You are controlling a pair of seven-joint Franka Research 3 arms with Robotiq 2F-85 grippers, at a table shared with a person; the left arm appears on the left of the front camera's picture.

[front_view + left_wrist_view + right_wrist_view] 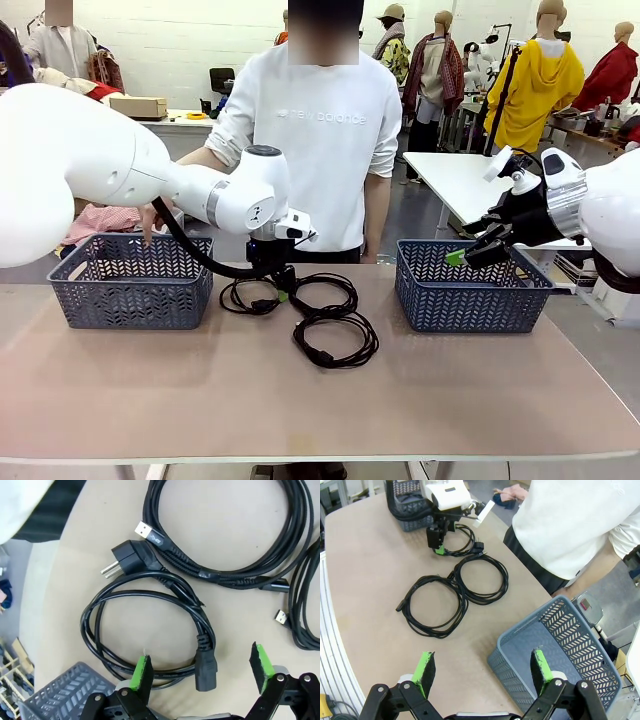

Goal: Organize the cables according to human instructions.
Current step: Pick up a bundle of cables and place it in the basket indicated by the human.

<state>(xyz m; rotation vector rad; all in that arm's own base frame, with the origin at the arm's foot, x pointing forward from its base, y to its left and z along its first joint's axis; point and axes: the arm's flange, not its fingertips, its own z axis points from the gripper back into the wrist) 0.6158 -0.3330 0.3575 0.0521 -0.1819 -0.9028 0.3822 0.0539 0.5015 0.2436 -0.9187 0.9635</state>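
Three black coiled cables lie mid-table: one [252, 297] under my left gripper, one [325, 292] beside it and one [335, 340] nearer the front. In the left wrist view, the power cord coil [150, 630] with its round plug [127, 560] lies just below my open left gripper [201, 667], and its block connector sits between the green pads [142, 672]. A braided USB cable coil [225, 535] lies beyond it. My left gripper [280, 285] hangs low over the left coil. My right gripper [468, 256] hovers open and holding nothing above the right basket [470, 295].
A second grey basket [130, 285] stands at the table's left, and the person's hand [150, 218] rests on its far rim. The person stands at the far edge, behind the cables. In the right wrist view, the right basket [560, 645] sits below my right gripper [482, 666].
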